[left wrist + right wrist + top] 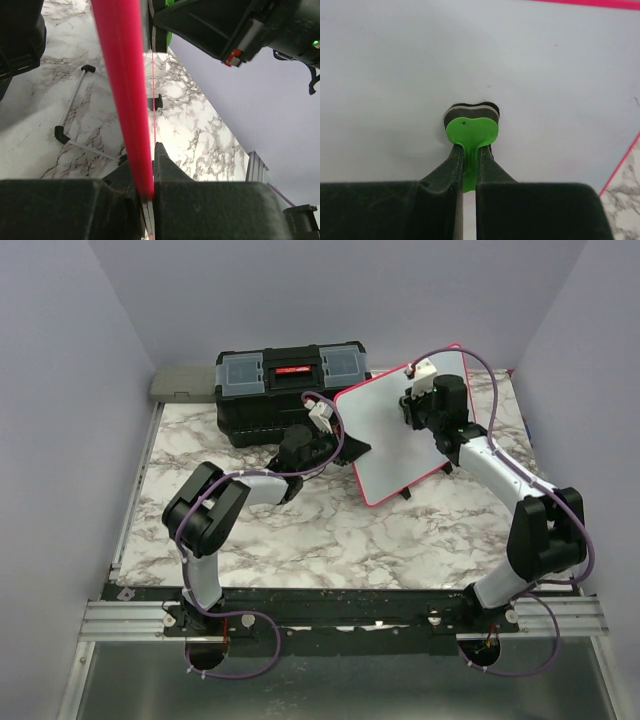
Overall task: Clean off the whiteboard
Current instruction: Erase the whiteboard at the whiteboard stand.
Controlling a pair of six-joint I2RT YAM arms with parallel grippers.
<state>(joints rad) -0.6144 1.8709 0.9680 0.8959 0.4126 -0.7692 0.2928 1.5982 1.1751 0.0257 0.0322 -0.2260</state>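
The whiteboard point(385, 445) stands tilted off the marble table, its white face toward the right arm, with a pink-red rim. My left gripper point(342, 447) is shut on its left edge; in the left wrist view the red rim point(120, 75) runs straight down between the closed jaws of that gripper point(143, 156). My right gripper point(413, 405) is shut on the handle of a green eraser point(471, 131), whose dark felt pad is pressed flat against the board's face point(545, 75). I see no writing around the eraser, only a tiny red speck.
A black toolbox point(290, 390) with a red latch stands just behind the board at the back. A thin metal bar with black end caps point(75, 102) lies on the marble table point(300, 530) under the board. Lavender walls enclose the table on three sides.
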